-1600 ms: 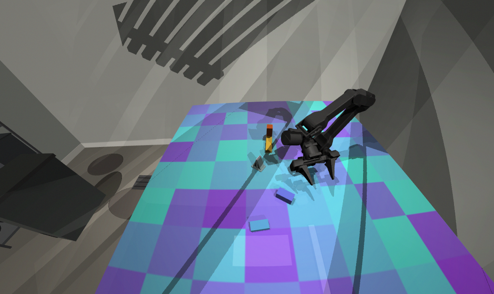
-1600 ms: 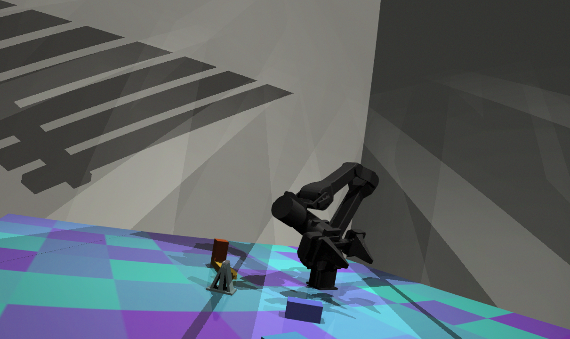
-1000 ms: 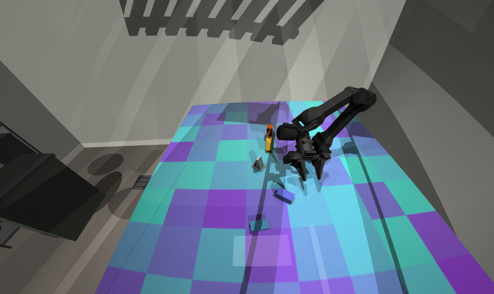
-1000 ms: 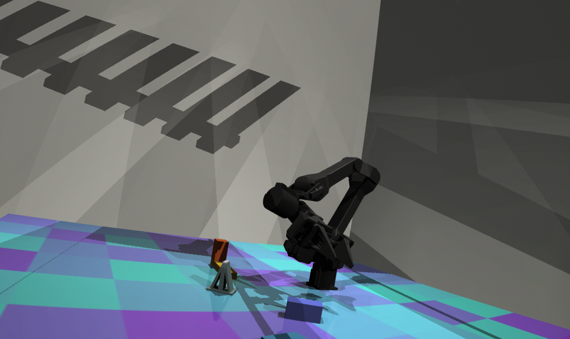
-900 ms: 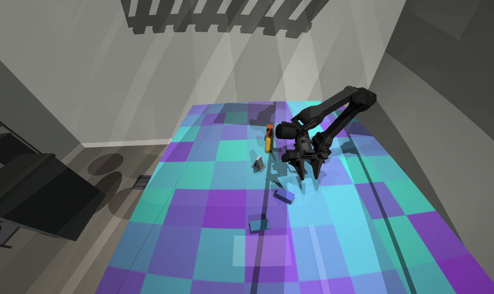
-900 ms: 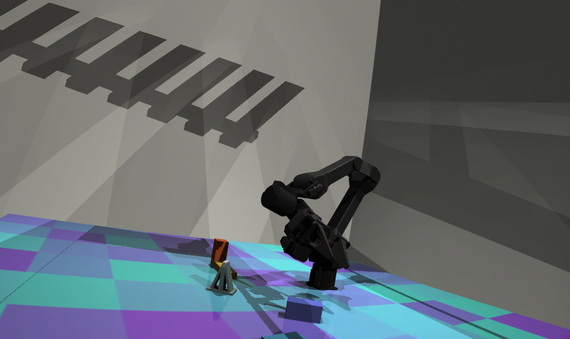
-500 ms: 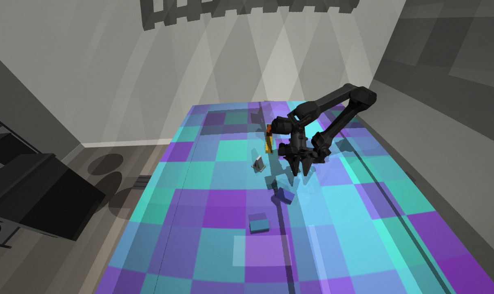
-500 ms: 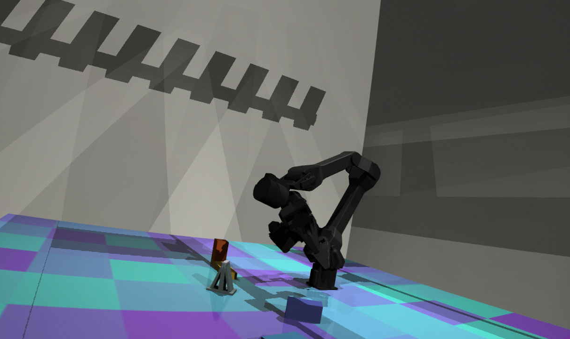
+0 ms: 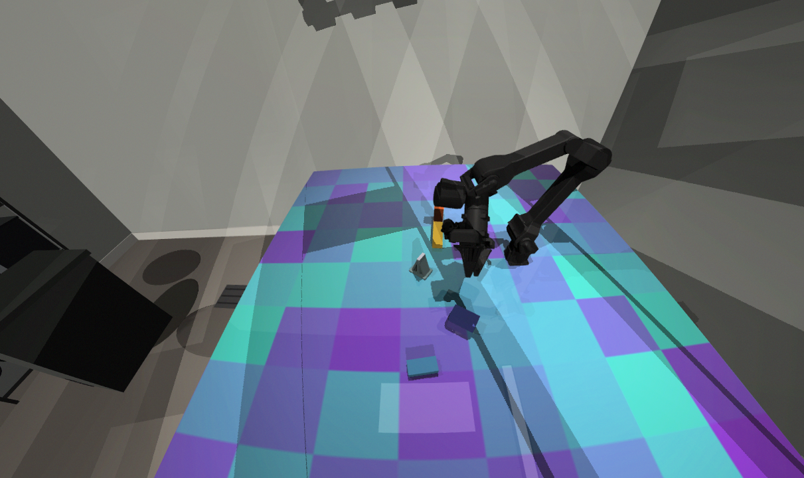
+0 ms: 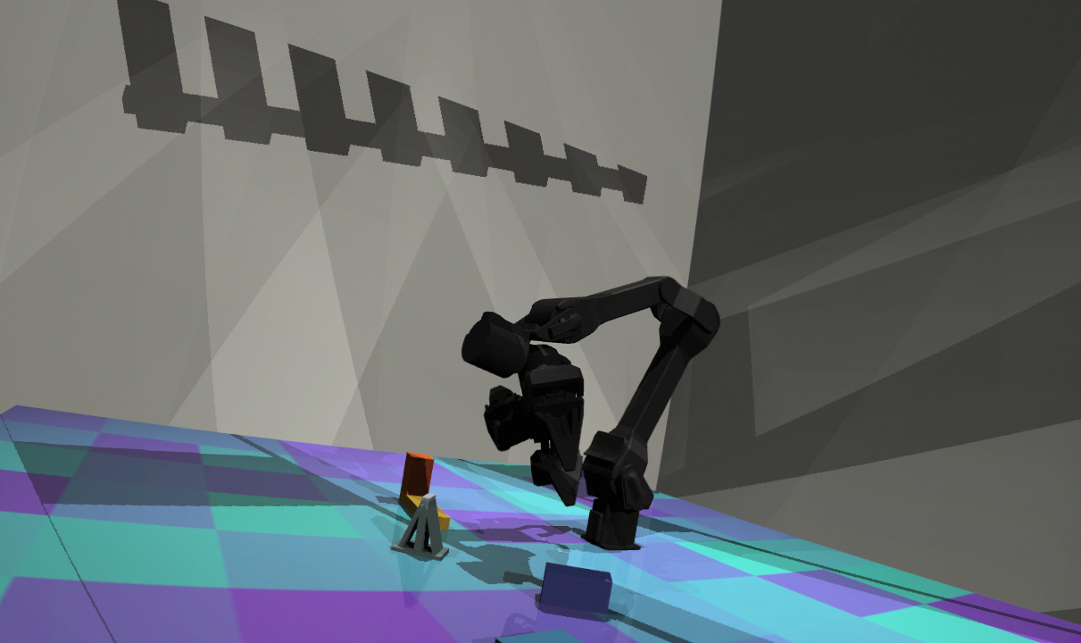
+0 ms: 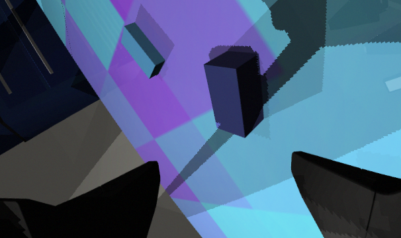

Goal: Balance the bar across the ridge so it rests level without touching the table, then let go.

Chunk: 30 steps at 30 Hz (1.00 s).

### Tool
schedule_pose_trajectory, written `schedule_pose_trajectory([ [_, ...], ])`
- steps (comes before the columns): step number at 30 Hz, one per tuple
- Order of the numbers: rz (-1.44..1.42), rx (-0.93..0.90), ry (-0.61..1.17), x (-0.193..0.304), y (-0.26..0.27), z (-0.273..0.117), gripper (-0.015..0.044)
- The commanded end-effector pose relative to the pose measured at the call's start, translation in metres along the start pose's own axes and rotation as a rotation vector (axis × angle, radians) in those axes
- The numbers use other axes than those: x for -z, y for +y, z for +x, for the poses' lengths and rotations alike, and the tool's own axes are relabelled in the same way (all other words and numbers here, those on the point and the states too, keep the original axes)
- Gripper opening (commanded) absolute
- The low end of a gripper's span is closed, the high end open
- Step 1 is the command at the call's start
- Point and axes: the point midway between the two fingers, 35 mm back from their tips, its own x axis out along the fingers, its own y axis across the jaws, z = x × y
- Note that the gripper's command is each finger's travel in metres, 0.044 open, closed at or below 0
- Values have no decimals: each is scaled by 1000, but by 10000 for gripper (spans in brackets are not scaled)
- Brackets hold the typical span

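One bar: the long yellow piece [image 9: 437, 234] [image 10: 445, 520] lay on the desk, running near to far, with an orange-red upright block [image 9: 438, 214] [image 10: 418, 475] at its far end. Whether the two were joined could not be told.
Ridge: the small grey A-shaped stand [image 9: 421, 266] [image 10: 436, 528] stood upright, just to the near left of the yellow piece, which was not laid across its top.
Jaws: apart, with nothing between them; their black tapered fingertips [image 9: 469, 264] [image 10: 566, 489] pointed downward above the desk, to the right of the grey stand.
Arm: the black jointed arm [image 9: 526, 157] [image 10: 627, 301] arched up from its base on the right and bent down towards the jaws.
Indigo block: the dark blue-violet box [image 9: 463, 319] [image 10: 576, 588] [image 11: 225, 99] sat on the near side of the stand, a little to its right, apart from it.
Teal block: the flat blue-green box [image 9: 422, 366] [image 10: 540, 638] [image 11: 141, 49] lay nearer still, to the left of the indigo one; the exterior view showed only its top edge.
Desk: the surface [image 9: 368, 285] [image 10: 128, 551] [image 11: 174, 120] was patched in purple, blue and turquoise squares.
Wall: a toothed dark shadow [image 9: 344, 11] [image 10: 316, 104] fell across the grey far side.
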Motion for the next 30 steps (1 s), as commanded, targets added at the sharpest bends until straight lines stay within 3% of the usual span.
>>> schedule_pose_trajectory([
  [1,-101,32,-37,-11,0,-6,315],
  [30,-773,331,-140,-72,-13,-60,315],
])
